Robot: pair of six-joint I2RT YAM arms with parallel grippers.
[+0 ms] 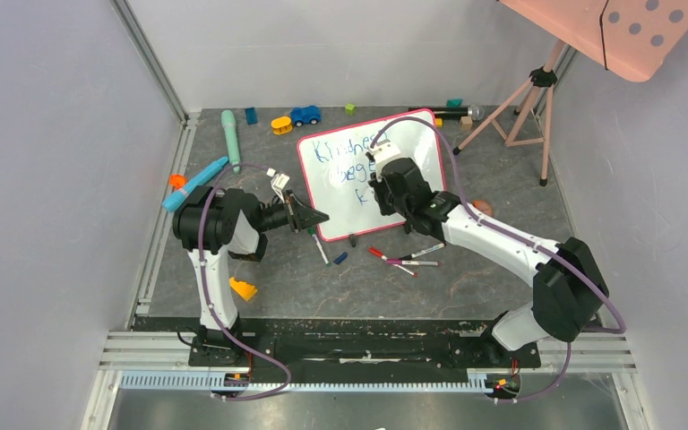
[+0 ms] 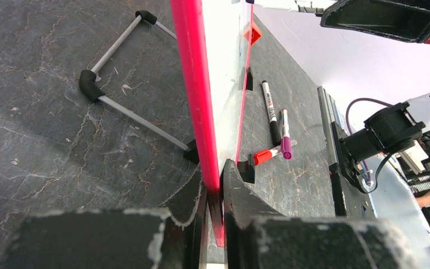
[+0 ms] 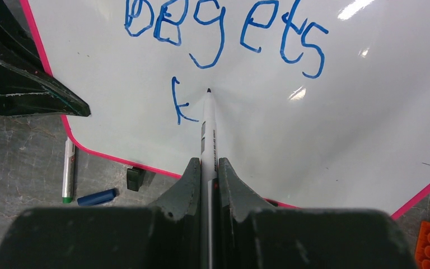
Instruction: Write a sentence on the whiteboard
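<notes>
Writing stands part done: the sentence, blue, has two lines plus a lone "K"; the last word remains. Whiteboard, glossy, rounded pink frame, leans on the tabletop toward the far edge. Right hand clenches a white marker; left hand pinches the frame.

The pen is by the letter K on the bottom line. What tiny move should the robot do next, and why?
Probably slide the marker tip down and left to the stem of the K. The K under begets seems to lack its upper arm, and the tip sits just up and right of it. The right gripper grips the marker and the left gripper clamps the whiteboard edge, steadying it.
</notes>
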